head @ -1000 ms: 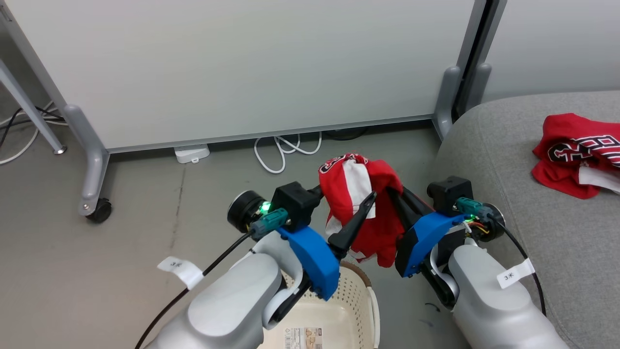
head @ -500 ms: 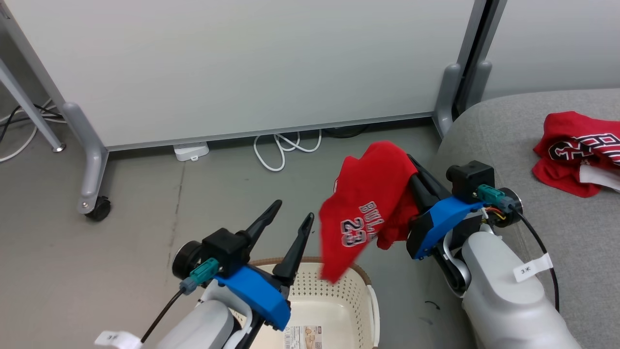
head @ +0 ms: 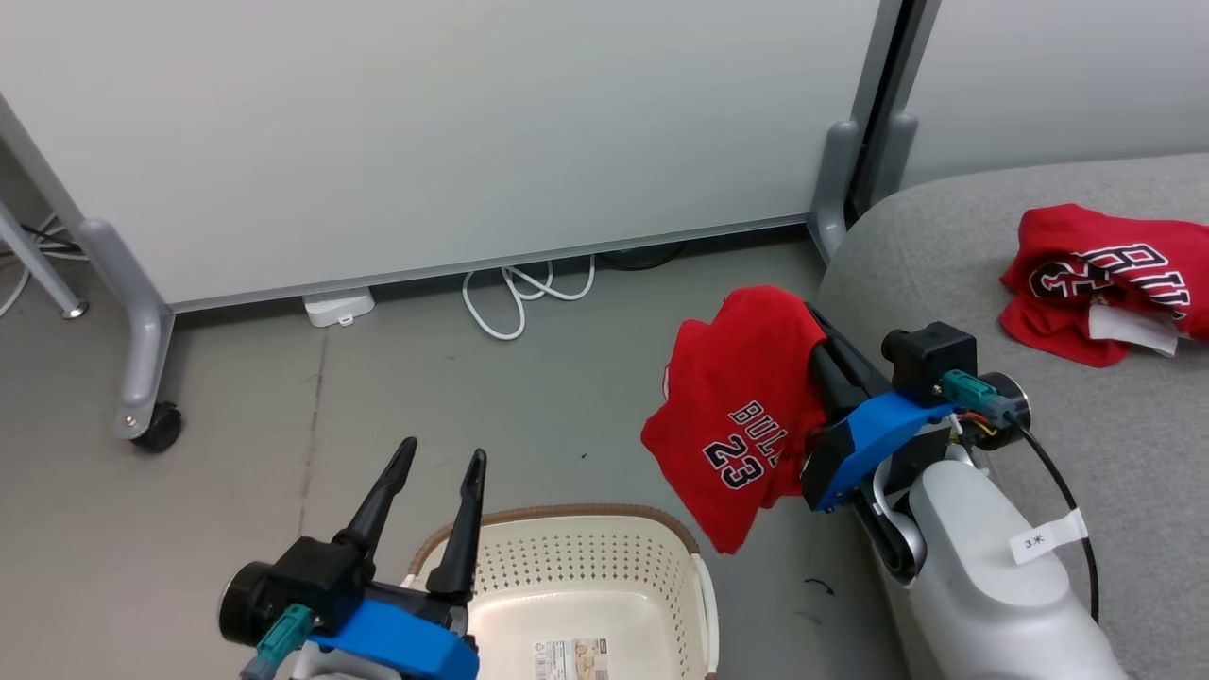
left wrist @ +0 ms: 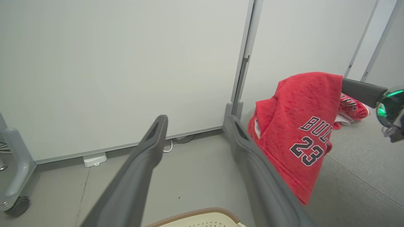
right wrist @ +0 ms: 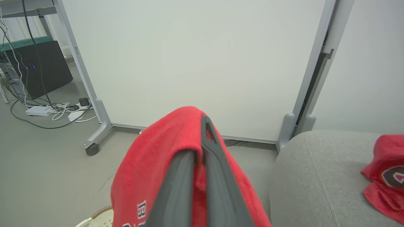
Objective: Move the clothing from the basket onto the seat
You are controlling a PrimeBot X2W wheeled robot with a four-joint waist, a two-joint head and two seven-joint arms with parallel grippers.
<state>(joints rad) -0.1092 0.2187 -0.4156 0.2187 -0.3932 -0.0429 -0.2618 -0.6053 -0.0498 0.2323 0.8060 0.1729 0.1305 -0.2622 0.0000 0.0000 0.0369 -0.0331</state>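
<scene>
Between the basket (head: 567, 515) and the seat (head: 945, 264), the right end effector (head: 820, 331) has its two fingers pinched tight on a fold of one red garment (head: 746, 397); it holds it high, I judge, so the hanging hem clears the basket's rim on the way across; the left end effector (head: 442, 451) hovers over the basket, fingers spread and holding nothing, seemingly kept out of the way; the second garment (head: 1096, 283) lies crumpled on the seat, apparently delivered; counted: two garments, one basket, one seat, two end effectors.
</scene>
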